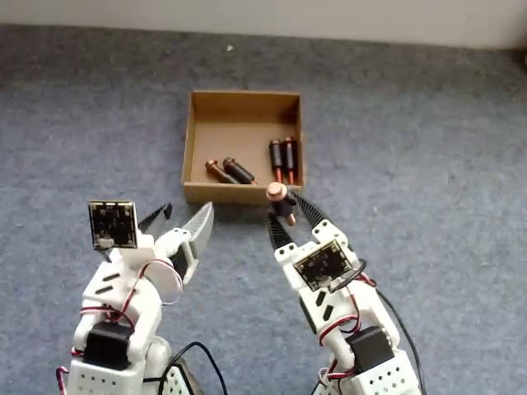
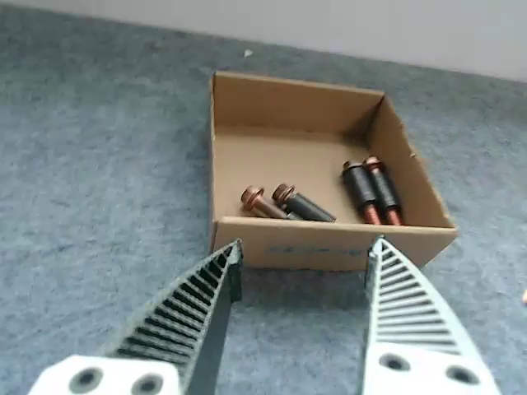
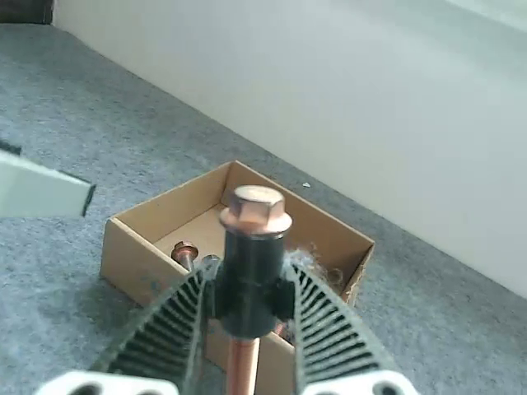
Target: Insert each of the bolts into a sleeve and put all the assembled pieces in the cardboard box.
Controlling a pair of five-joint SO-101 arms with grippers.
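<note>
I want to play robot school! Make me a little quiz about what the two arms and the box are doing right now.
1. True or false: the left gripper holds something.
2. How many pieces lie in the cardboard box? A) two B) four C) six
3. Fill in the gap: the right gripper is shut on a black ____ with a copper bolt through it.

Key
1. False. Its fingers are open with nothing between them.
2. B
3. sleeve
</note>
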